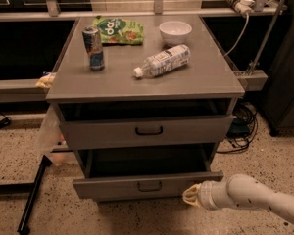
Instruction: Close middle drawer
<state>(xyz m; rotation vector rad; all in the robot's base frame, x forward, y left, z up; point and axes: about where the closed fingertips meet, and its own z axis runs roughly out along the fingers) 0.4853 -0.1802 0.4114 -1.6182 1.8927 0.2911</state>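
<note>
The middle drawer (112,186) is the lower grey front in view, with a small dark pull handle (149,185). It stands pulled out well past the cabinet body, and its dark inside shows above the front. My gripper (190,196), with yellowish tips on a white arm (250,199), comes in from the lower right. It sits right at the drawer front's right-hand corner, level with its lower edge. The uppermost drawer (103,133) is also a little way out. The lowest drawer is hidden below.
On the cabinet top (210,77) lie a can (93,48), a plastic bottle on its side (162,61), a white bowl (175,32) and a green snack bag (118,30). Cables (240,126) lie to the right, a black pole (32,199) to the left.
</note>
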